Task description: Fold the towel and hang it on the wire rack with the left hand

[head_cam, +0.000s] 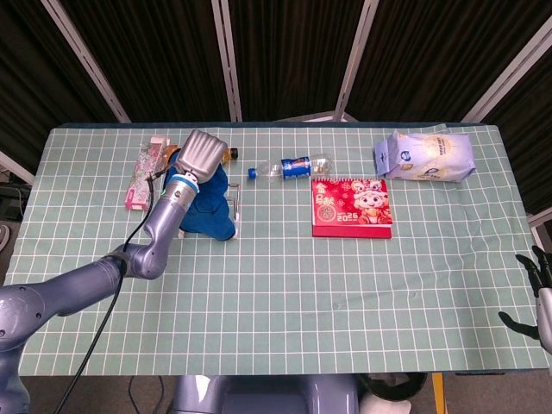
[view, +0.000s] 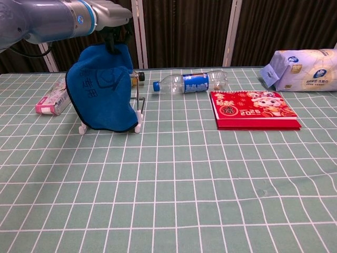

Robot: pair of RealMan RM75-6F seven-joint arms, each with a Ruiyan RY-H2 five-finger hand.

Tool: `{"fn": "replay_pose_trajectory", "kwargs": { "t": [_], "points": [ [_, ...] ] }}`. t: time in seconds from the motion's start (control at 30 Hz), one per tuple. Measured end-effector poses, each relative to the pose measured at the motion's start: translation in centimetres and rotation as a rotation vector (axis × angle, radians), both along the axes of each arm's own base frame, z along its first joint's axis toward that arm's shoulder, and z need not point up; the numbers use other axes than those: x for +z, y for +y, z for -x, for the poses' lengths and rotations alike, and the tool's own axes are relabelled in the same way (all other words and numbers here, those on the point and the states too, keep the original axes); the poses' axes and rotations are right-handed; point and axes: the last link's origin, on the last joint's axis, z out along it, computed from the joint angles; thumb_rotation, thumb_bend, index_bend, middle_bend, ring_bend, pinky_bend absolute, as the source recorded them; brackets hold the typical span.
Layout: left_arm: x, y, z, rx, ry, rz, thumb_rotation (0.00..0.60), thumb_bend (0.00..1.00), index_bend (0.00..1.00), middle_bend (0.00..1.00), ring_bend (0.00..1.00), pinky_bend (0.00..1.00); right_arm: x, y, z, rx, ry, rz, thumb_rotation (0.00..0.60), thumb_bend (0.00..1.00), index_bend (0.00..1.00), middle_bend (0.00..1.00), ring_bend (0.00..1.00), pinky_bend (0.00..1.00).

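Observation:
The blue towel (view: 101,89) drapes over the white wire rack (view: 138,113) at the table's back left, its top bunched and its lower edge near the rack's feet. My left hand (view: 111,18) comes in from above and pinches the towel's top fold between its fingers (view: 112,44). In the head view the left hand (head_cam: 201,155) covers the towel's upper part; the towel (head_cam: 210,216) shows below it, and the rack (head_cam: 235,202) pokes out on the right. My right hand (head_cam: 540,293) hangs off the table's right edge, fingers spread, holding nothing.
A pink box (view: 52,99) lies left of the rack. Just behind the rack is a small brown bottle (view: 136,76). A clear plastic bottle (view: 191,83) lies on its side to the right, then a red calendar (view: 254,109) and a pale blue bag (view: 303,63).

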Motion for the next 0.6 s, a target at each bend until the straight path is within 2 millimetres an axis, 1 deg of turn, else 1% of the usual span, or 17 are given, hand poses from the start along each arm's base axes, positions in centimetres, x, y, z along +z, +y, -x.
{"fn": "replay_pose_trajectory", "kwargs": {
  "t": [0.03, 0.07, 0.1, 0.17, 0.2, 0.23, 0.27, 0.33, 0.43, 0.6],
  "points": [
    [-0.3, 0.0, 0.1, 0.012, -0.016, 0.013, 0.6, 0.69, 0.64, 0.92, 0.85, 1.0, 0.0, 0.0, 0.0, -0.001, 0.0, 0.0, 0.6, 0.0, 0.17, 0.0, 0.0, 0.0],
    [-0.5, 0.0, 0.2, 0.02, -0.026, 0.021, 0.6, 0.61, 0.53, 0.91, 0.85, 1.0, 0.0, 0.0, 0.0, -0.001, 0.0, -0.001, 0.6, 0.0, 0.17, 0.0, 0.0, 0.0],
    [-0.7, 0.0, 0.3, 0.028, -0.035, 0.029, 0.6, 0.54, 0.45, 0.91, 0.85, 1.0, -0.1, 0.0, 0.0, -0.002, 0.0, -0.001, 0.6, 0.0, 0.17, 0.0, 0.0, 0.0],
    [-1.0, 0.0, 0.4, 0.047, -0.053, 0.043, 0.6, 0.36, 0.21, 0.88, 0.84, 1.0, -0.1, 0.0, 0.0, -0.002, 0.001, -0.003, 0.6, 0.0, 0.15, 0.0, 0.0, 0.0],
    [-1.1, 0.0, 0.4, 0.057, -0.064, 0.051, 0.6, 0.31, 0.13, 0.87, 0.84, 1.0, -0.1, 0.0, 0.0, -0.002, 0.001, -0.003, 0.6, 0.0, 0.15, 0.0, 0.0, 0.0],
    [-1.2, -0.1, 0.5, 0.073, -0.081, 0.061, 0.6, 0.24, 0.06, 0.86, 0.83, 1.0, -0.1, 0.0, 0.0, -0.002, 0.001, -0.002, 0.6, 0.0, 0.14, 0.0, 0.0, 0.0],
    [-1.3, -0.1, 0.5, 0.085, -0.096, 0.068, 0.6, 0.18, 0.01, 0.86, 0.83, 1.0, 0.0, 0.0, 0.0, -0.002, 0.001, -0.001, 0.6, 0.0, 0.12, 0.0, 0.0, 0.0],
    [-1.2, -0.1, 0.4, 0.11, -0.132, 0.08, 0.6, 0.1, 0.0, 0.85, 0.83, 1.0, 0.0, 0.0, 0.0, -0.002, 0.0, -0.001, 0.6, 0.0, 0.1, 0.0, 0.0, 0.0],
    [-0.9, -0.3, 0.0, 0.123, -0.179, 0.085, 0.6, 0.02, 0.0, 0.85, 0.83, 1.0, 0.0, 0.1, 0.0, -0.001, -0.001, -0.002, 0.6, 0.0, 0.1, 0.0, 0.0, 0.0],
    [0.0, -0.6, -0.7, 0.127, -0.235, 0.078, 0.6, 0.01, 0.0, 0.85, 0.83, 1.0, 0.0, 0.1, -0.1, 0.005, -0.001, -0.002, 0.6, 0.0, 0.1, 0.0, 0.0, 0.0]
  ]
}}
